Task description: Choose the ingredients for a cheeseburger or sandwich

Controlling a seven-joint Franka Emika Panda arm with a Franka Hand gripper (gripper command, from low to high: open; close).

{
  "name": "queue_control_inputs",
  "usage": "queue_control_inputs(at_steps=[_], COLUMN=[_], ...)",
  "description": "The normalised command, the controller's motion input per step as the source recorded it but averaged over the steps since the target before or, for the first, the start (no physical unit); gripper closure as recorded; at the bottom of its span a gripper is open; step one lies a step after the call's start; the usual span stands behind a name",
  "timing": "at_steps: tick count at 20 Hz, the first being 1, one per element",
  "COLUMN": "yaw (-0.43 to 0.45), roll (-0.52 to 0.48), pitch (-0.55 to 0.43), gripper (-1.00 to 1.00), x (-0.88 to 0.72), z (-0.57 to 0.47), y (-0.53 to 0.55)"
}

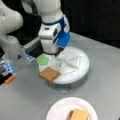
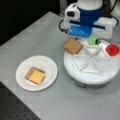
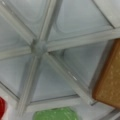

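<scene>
Tool (image 1: 57,52) first: it hangs low over the rear part of the white divided tray (image 1: 82,71), mostly covered by the wrist housing in the front views, but it is fully open and holds nothing. The wrist view shows no fingers at all, just the tray's ribs meeting at the hub (image 3: 38,47), bare compartments, and the bread, lettuce and red disc at the picture's edges.

Nearest to the tool, the green lettuce (image 2: 93,40) lies on the tray's rear rim, and the red disc (image 2: 112,49) sits farther along that rim. A tan bread square (image 2: 73,46) rests tilted on the tray's edge, overhanging toward the bench (image 2: 45,32), close beside the arm but apart from the tool.

Out from the tray, near the bench's front edge, the white paper plate (image 2: 23,81) carries the started sandwich: a bread base (image 2: 28,73) with the yellow cheese square (image 2: 37,76) lying on top. No patty shows anywhere.

Judging by this, you are mid-selection, with the stack half built and the tool over the tray for another piece. Any pick here calls for a descent clear of the ribs, and the tilted bread would need a careful, level grip.
</scene>
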Motion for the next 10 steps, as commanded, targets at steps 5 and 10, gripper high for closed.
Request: queue_control_inputs(at_steps=[5,10], yaw=[-0.150,-0.194], roll=[0.111,0.171], pitch=[0.248,0.163], gripper=[-1.00,-1.00], x=[0.06,0.06], z=[0.31,0.14], y=[-0.14,-0.08])
